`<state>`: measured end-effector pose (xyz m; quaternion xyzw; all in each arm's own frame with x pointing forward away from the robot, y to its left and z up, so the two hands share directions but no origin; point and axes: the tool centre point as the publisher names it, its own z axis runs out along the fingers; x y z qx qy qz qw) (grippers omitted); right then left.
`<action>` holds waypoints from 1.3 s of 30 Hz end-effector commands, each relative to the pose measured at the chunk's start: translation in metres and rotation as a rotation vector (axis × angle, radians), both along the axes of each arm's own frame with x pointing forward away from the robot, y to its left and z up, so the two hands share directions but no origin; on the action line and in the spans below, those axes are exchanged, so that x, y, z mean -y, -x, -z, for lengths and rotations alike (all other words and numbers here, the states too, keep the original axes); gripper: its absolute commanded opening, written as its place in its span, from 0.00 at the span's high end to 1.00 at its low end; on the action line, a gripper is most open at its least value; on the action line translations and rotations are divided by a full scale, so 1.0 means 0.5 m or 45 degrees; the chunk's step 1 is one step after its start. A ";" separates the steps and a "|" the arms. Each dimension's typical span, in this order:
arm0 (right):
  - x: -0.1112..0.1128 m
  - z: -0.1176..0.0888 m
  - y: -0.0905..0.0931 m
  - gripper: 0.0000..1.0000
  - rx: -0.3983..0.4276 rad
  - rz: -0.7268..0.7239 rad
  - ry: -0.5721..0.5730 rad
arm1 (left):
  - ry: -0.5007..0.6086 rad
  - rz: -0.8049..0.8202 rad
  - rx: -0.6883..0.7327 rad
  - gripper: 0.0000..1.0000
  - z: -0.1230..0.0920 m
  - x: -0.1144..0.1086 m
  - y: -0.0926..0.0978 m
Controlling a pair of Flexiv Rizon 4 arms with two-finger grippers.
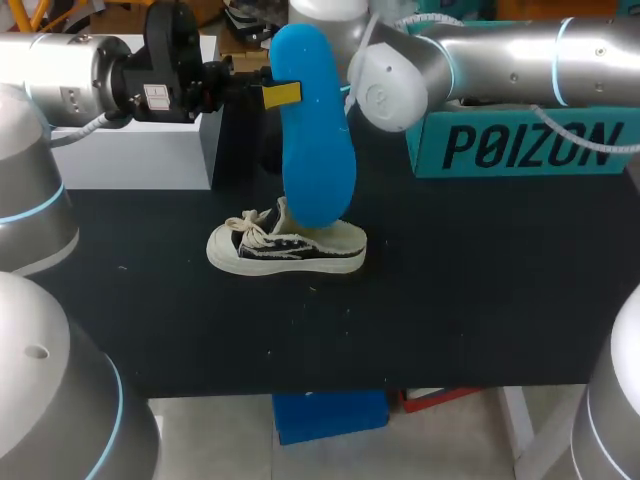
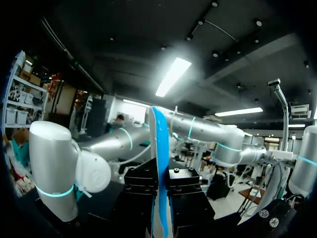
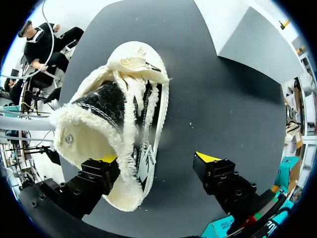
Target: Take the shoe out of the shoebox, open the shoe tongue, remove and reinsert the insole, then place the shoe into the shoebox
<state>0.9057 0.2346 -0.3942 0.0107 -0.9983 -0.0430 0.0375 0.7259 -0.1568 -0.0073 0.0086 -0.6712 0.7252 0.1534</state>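
A blue insole (image 1: pixel 315 130) hangs upright above the table, its lower end just over the heel of the shoe. My left gripper (image 1: pixel 270 92) comes in from the left and is shut on the insole's upper part. In the left wrist view the insole (image 2: pixel 161 158) runs edge-on between the closed fingers of that gripper (image 2: pixel 162 181). The white-and-black laced sneaker (image 1: pixel 285 246) lies on the black table (image 1: pixel 460 290). My right gripper (image 3: pixel 157 158) is open over the sneaker (image 3: pixel 116 124). One fingertip (image 3: pixel 106 159) rests at the heel opening, the other (image 3: pixel 208 157) stands clear over the table. In the head view the insole hides it.
A teal shoebox (image 1: pixel 520 145) stands at the back right, behind my right arm (image 1: pixel 500 60). A white box (image 1: pixel 130 155) sits at the back left under my left arm. Bare black tabletop lies in front of and beside the sneaker.
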 end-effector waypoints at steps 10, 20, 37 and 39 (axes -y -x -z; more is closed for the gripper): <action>-0.011 0.016 -0.003 1.00 -0.023 -0.012 0.009 | 0.000 -0.004 0.001 1.00 0.002 0.003 0.001; -0.011 0.016 -0.003 1.00 -0.023 -0.012 0.009 | 0.000 -0.004 0.001 1.00 0.002 0.003 0.001; 0.020 -0.052 -0.017 1.00 0.039 0.077 -0.011 | 0.000 -0.004 0.001 1.00 0.002 0.003 0.001; 0.032 -0.078 -0.018 1.00 0.057 0.105 -0.010 | 0.000 -0.004 0.001 1.00 0.002 0.003 0.001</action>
